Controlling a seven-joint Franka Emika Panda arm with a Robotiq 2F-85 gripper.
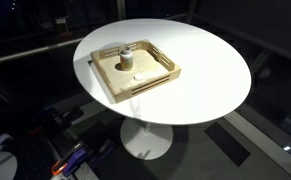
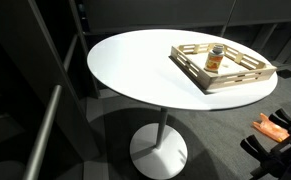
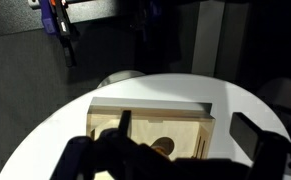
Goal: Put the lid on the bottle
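Observation:
The small bottle point(image 1: 126, 56) stands upright inside the square wooden tray point(image 1: 157, 80) on the round white table point(image 1: 200, 70). It also shows in the second exterior view point(image 2: 216, 58), in the tray point(image 2: 235, 80). In the wrist view I look down on the tray point(image 3: 150, 110), with the bottle's round top point(image 3: 163, 148) partly behind dark blur. My gripper point(image 3: 185, 130) is open, fingers wide apart above the tray, holding nothing. It shows dimly in the first exterior view. The lid lies in the tray beside the bottle. The bottle's top looks pale.
The table stands on a single pedestal point(image 2: 163, 135) over a dark floor. Dark railings and glass surround it point(image 2: 45, 120). Orange and black gear lies on the floor point(image 2: 275, 128). The tray sits toward one edge of the table.

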